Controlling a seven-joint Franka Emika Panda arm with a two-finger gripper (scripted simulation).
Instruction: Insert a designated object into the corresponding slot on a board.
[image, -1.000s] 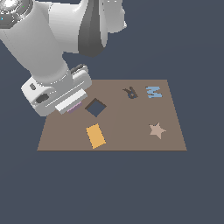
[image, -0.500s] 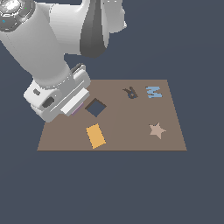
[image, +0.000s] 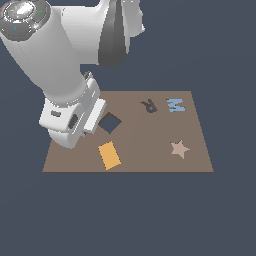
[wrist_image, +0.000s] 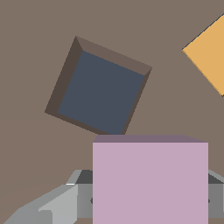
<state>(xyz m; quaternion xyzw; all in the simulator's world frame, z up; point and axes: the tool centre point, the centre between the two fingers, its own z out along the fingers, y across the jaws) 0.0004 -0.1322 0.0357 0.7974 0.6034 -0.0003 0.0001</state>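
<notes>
In the wrist view my gripper (wrist_image: 150, 194) is shut on the pale pink-lilac square block (wrist_image: 150, 177), with grey fingers (wrist_image: 81, 194) showing on either side of it. The dark navy square slot (wrist_image: 100, 87) lies in the brown board (wrist_image: 26, 52) just beyond the block, turned at an angle to it; block and slot are apart. In the exterior view the slot (image: 110, 123) sits just to the right of my white hand (image: 70, 120), low over the board's (image: 150, 160) left part. The block and fingers are hidden there by the hand.
An orange rectangle (image: 109, 155) lies on the board near the slot and also shows in the wrist view (wrist_image: 208, 54). A dark letter R (image: 149, 105), a blue letter M (image: 175, 104) and a tan star (image: 179, 149) lie on the exterior view's right.
My hand has sunk a little lower toward the board, staying beside the slot on the exterior view's left. The pieces on the board have not moved.
</notes>
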